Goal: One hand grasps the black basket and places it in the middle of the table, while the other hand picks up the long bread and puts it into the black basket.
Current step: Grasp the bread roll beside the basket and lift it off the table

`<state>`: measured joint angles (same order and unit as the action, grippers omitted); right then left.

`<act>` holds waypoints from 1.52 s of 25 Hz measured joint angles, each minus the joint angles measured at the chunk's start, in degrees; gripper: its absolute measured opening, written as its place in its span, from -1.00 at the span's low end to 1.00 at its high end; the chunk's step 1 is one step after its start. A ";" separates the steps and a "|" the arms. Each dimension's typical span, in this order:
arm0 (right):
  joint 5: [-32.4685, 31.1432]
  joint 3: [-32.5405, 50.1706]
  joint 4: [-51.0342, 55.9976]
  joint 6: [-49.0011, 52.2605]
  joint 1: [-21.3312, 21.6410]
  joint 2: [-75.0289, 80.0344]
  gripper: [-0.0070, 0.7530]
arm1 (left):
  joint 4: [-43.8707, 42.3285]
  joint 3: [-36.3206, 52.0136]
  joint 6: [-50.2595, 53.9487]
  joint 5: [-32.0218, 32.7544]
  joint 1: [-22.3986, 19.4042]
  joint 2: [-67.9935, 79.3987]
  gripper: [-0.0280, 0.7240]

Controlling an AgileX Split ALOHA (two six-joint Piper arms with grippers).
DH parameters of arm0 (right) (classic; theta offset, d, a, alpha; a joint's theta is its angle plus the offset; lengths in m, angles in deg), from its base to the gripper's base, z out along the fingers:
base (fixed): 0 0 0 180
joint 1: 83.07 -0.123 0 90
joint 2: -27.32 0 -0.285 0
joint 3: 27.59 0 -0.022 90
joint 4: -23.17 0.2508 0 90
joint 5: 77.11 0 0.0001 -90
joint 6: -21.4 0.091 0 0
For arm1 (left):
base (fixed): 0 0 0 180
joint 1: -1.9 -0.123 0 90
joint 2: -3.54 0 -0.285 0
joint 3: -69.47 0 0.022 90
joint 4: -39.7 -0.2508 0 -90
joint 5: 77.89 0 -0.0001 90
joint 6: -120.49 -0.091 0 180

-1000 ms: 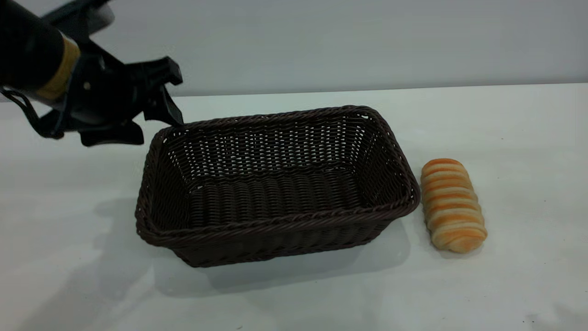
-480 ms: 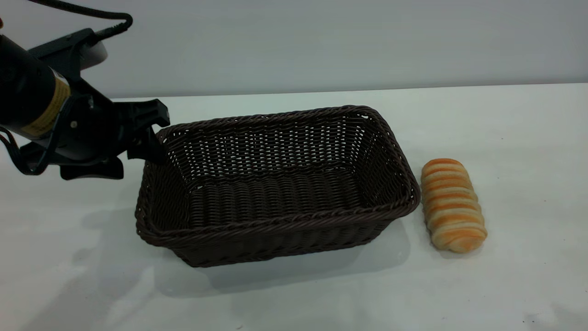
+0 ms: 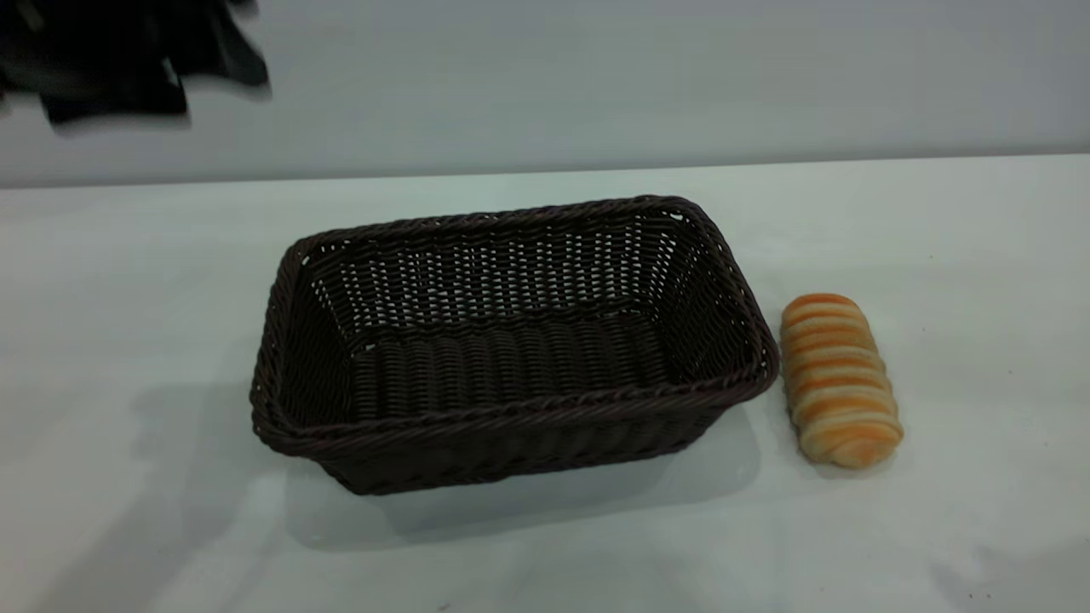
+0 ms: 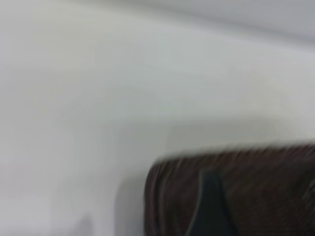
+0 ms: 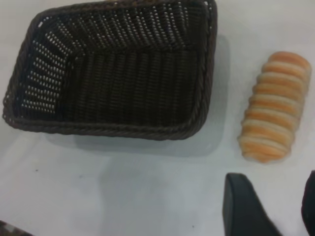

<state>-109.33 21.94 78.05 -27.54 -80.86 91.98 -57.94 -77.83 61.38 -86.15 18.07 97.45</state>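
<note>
Pale grey-white, the table (image 3: 937, 221) carries the black basket (image 3: 511, 409), a dark woven wicker rectangle with braided rim and openwork sides, standing empty at its middle. Just beside its right end lies the long bread (image 3: 839, 379), a ridged orange-and-cream loaf. The left gripper (image 3: 128, 60) hangs blurred high at the far left, its grip unreadable, while the right gripper (image 5: 273, 206) hovers near the bread with fingers spread, holding nothing.

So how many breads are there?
1. The bread lies on the table, just beside the right end of the basket, not in it. The basket holds nothing, and no other bread shows in any view.
</note>
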 joint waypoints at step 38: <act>27.91 -15.38 25.86 -41.61 -12.53 51.00 -0.24 | -4.43 0.00 -6.98 -7.13 0.00 -62.53 0.63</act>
<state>-81.42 6.56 103.91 -69.15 -93.38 142.97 -62.37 -77.83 54.40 -93.28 18.07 34.92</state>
